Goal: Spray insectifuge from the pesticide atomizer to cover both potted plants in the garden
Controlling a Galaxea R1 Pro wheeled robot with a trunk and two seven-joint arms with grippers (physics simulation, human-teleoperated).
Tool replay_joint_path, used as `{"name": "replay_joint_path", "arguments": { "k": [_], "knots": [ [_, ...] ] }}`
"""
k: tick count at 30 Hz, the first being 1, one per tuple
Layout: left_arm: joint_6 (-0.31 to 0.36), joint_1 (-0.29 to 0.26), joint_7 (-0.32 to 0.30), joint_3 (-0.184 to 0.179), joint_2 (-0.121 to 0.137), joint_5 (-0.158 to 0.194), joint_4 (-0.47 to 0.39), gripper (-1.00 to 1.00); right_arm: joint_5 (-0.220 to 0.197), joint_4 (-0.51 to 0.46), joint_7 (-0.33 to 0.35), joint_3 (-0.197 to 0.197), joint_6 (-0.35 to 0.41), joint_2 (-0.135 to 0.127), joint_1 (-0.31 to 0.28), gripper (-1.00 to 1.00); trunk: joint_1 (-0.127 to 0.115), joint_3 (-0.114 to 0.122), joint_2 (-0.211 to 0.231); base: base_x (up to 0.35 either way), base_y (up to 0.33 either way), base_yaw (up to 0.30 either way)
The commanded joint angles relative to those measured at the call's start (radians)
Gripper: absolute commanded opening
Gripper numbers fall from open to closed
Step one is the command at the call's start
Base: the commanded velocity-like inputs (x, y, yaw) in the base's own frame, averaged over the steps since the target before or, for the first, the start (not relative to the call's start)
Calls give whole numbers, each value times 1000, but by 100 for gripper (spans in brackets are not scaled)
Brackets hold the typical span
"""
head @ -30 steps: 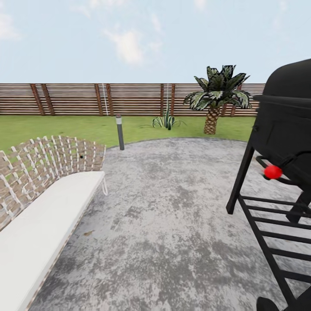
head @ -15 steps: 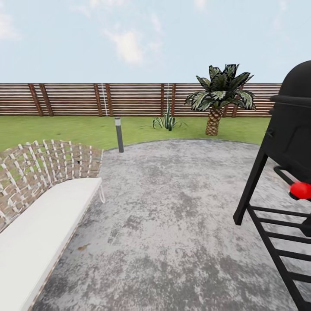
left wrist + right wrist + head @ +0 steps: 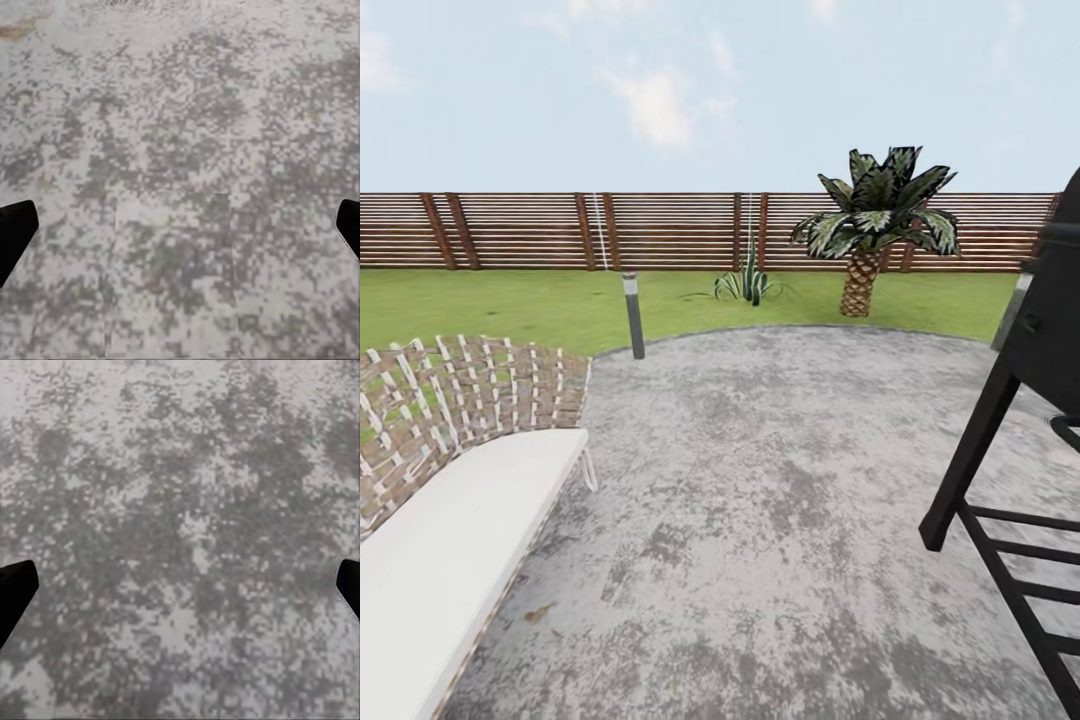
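Note:
The garden lies ahead in the head view, with a round grey paved patio [image 3: 780, 480], green lawn [image 3: 510, 305] and a brown slatted fence [image 3: 560, 230]. A low spiky green plant [image 3: 748, 286] grows by the fence; I cannot tell whether it is one of the potted plants. The pesticide atomizer is out of view. My left gripper [image 3: 180, 232] is open over bare paving, its black fingertips [image 3: 15, 229] at the picture's sides. My right gripper [image 3: 180, 592] is open too, with only paving between its fingertips [image 3: 15, 589].
A woven bench with a white cushion [image 3: 450, 530] stands close on the left. A black grill on legs [image 3: 1020, 420] stands close on the right. A dark bollard light [image 3: 632, 315] marks the patio's far edge, and a small palm tree [image 3: 870, 225] grows beyond it.
The whole head view has shifted as the camera moved. The grill has slid toward the right edge and its red knob has left the picture. The bench sits lower and further left.

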Motion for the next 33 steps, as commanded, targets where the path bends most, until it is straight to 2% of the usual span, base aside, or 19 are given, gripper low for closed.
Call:
{"name": "replay_joint_path", "arguments": {
  "k": [1,9,22,33],
  "knots": [
    [-3,-1,0,1,0,1,1,100,0,1,0,0,-3,0,-1,100,0,-1,0,337,19,0],
    [-2,-1,1,1,0,1,1,100,0,1,0,0,-3,0,-1,100,0,-1,0,337,4,-47],
    [-2,-1,1,1,0,1,1,100,0,0,-1,0,-3,0,0,100,0,-1,0,337,0,-260],
    [-2,-1,6,1,0,1,1,100,1,1,-1,0,-1,-3,0,100,0,-1,0,337,0,-29]
  ]
}}
